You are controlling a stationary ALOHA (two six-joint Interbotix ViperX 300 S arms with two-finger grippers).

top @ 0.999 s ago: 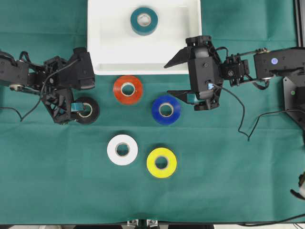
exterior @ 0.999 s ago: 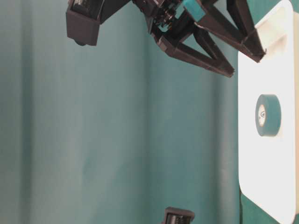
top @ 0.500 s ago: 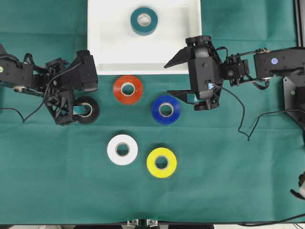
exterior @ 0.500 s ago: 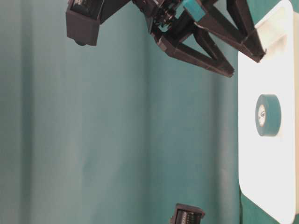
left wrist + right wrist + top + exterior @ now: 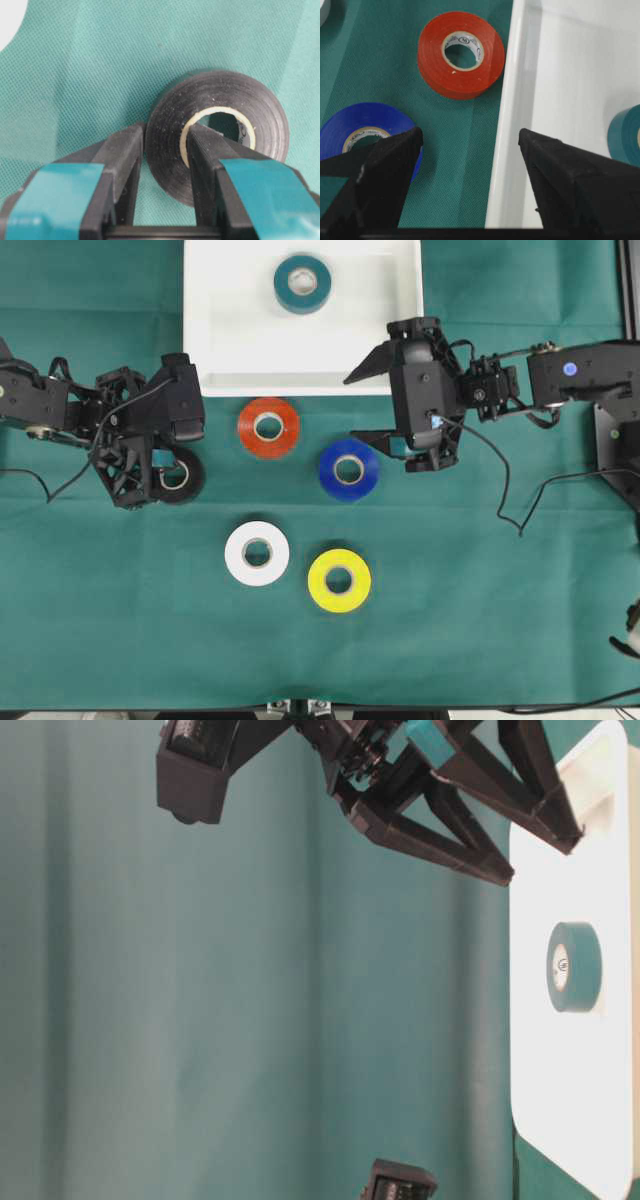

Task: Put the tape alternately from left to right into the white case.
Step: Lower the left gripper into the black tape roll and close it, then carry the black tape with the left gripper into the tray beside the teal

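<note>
My left gripper (image 5: 167,476) (image 5: 165,142) is shut on the black tape (image 5: 187,478) (image 5: 225,95) lying on the green cloth. One finger is inside the pale core and the other presses the outer wall. The white case (image 5: 220,340) (image 5: 560,75) holds the teal tape (image 5: 302,283) (image 5: 575,967). My right gripper (image 5: 355,405) (image 5: 470,137) hovers open over the case's front rim, holding nothing. The red-orange tape (image 5: 268,427) (image 5: 461,54) and blue tape (image 5: 348,469) (image 5: 365,132) lie in front of the case. The white tape (image 5: 257,553) and yellow tape (image 5: 339,580) lie nearer the front.
Green cloth (image 5: 480,620) covers the table. The right arm's base and a trailing cable (image 5: 505,490) sit at the right edge. The case's front rim runs just behind the red-orange tape.
My left gripper has closed from wide open onto the black tape's wall and shifted slightly. The right gripper has barely moved, still open.
</note>
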